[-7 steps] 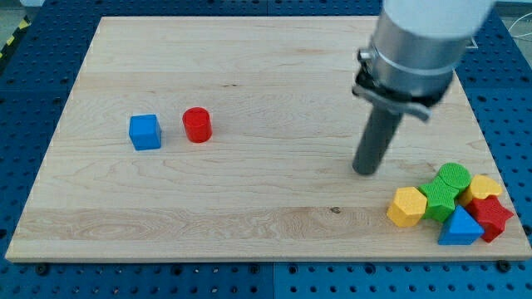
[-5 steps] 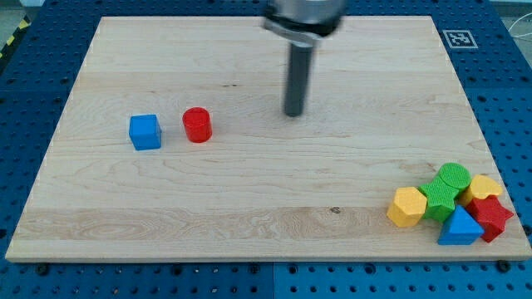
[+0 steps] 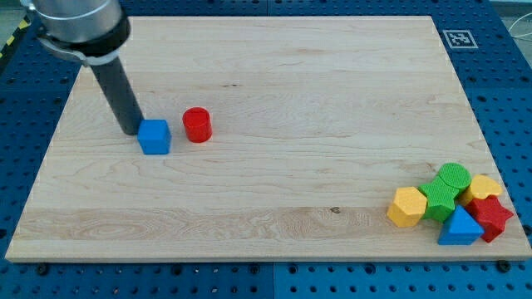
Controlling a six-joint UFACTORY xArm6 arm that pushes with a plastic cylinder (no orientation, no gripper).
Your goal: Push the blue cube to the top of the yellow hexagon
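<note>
You will find the blue cube (image 3: 155,137) on the left part of the wooden counter (image 3: 274,83). My tip (image 3: 131,131) is at the cube's upper-left corner, touching it or just beside it; contact cannot be confirmed from this view. The rod rises from the tip toward the view's top left, where the grey arm body (image 3: 76,23) enters the picture. This rig carries no claw, so there is no open or closed state for you to read, only the rod.

Note the red cylinder (image 3: 198,124) just to the view's right of the blue cube, apart from it, with a narrow strip of bare wood between them.

Locate the yellow hexagon (image 3: 406,206) near the counter's bottom right corner, well apart from the blue cube. It sits at the left edge of a tight cluster. The cluster holds a green block (image 3: 440,199) touching the hexagon's right side, a green cylinder (image 3: 454,177) above that, a blue triangle (image 3: 460,227) at the bottom, a red block (image 3: 492,217) at the far right and a second yellow block (image 3: 484,188) above the red one.

A printed marker tag (image 3: 460,38) lies beside the counter's top right corner.
</note>
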